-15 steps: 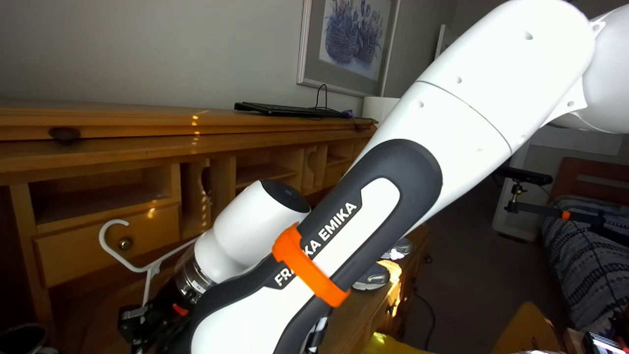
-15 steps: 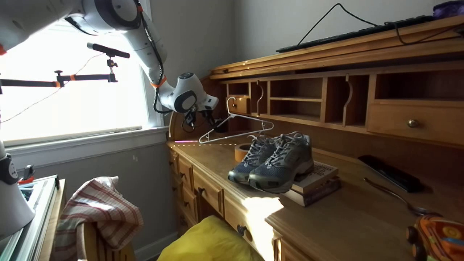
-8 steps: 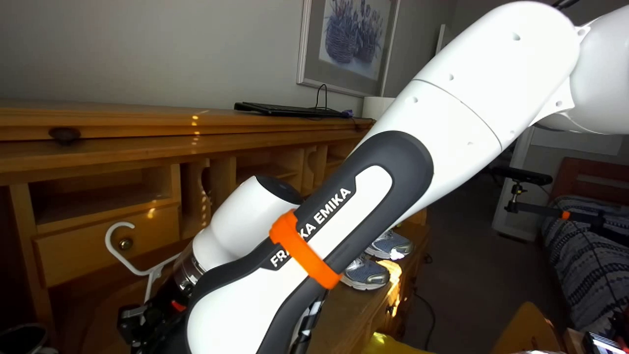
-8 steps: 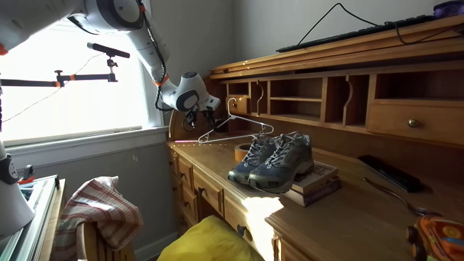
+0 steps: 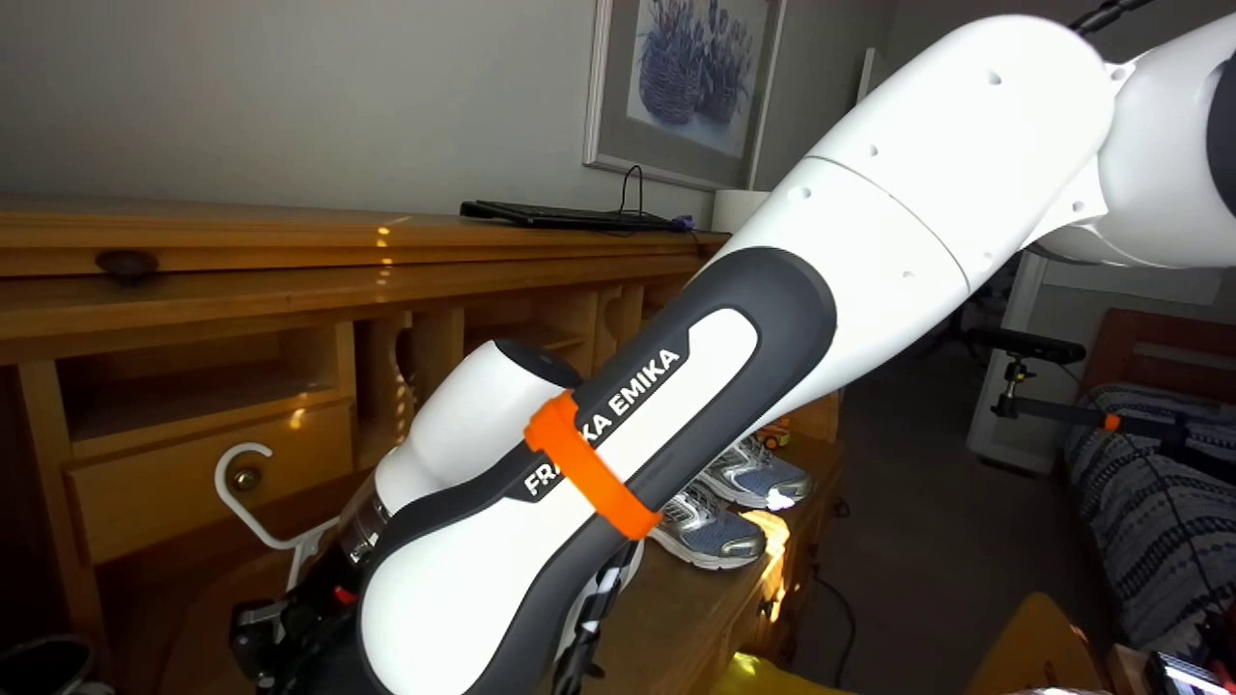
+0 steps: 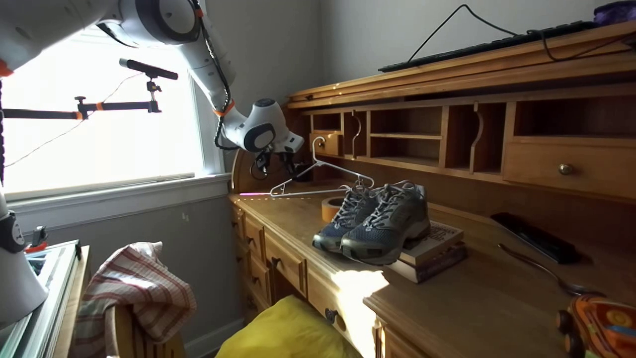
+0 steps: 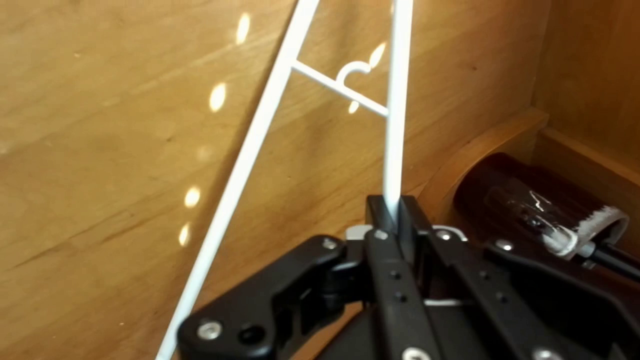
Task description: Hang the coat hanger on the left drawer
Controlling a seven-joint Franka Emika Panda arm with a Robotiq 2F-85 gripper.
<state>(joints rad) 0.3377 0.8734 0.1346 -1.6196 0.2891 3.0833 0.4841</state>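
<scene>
"Status on the coat hanger (image 7: 251, 150): where is it, and do you have it?"

"I do. By the wrist view, my gripper (image 7: 393, 212) is clenched around one of its thin rods (image 7: 398, 85). In an exterior view the knob (image 5: 246, 479) of the left drawer (image 5: 169, 492) shows within the curve of the hook (image 5: 221, 475), but from my seat I can't tell whether they touch."

"So, not hung yet, I'd guess. How will you seat it?"

"I'd square the hook to the drawer, bring its curve over the knob, then lower gently. The rod could pivot in the grip, so small moves. I'd let go only once the knob seems to carry the weight."

"Any writing?"

"On the arm (image 5: 739, 347) I read FR and KA EMIKA; the orange band (image 5: 594, 468) hides what lies between. The books (image 6: 435, 241) carry print too, but it's too blurred for me to make out."
</scene>
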